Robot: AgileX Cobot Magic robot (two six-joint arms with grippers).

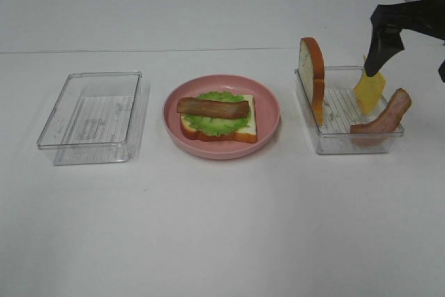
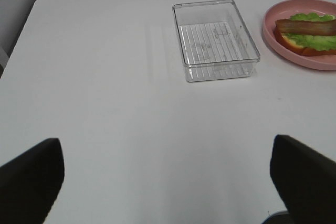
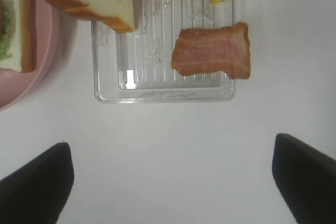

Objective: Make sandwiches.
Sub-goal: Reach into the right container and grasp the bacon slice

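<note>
The right gripper (image 3: 169,150) hangs with its jaws spread wide and nothing between them, over the clear tray (image 1: 348,145) near the tabletop's right edge; its arm is cut off by the frame. In that tray a bread slice (image 1: 313,78) stands on edge against the left wall. A yellow cheese square (image 1: 368,93) leans just under one fingertip; whether they touch, I can't tell. A bacon strip (image 1: 384,117) rests over the rim. Mid-tabletop, the pink plate (image 1: 268,130) carries the part-built sandwich (image 1: 215,122): bread, lettuce, bacon. The left gripper (image 2: 165,142), equally wide and holding nothing, is unseen from above; a second clear tray (image 1: 90,152) sits towards the left edge.
</note>
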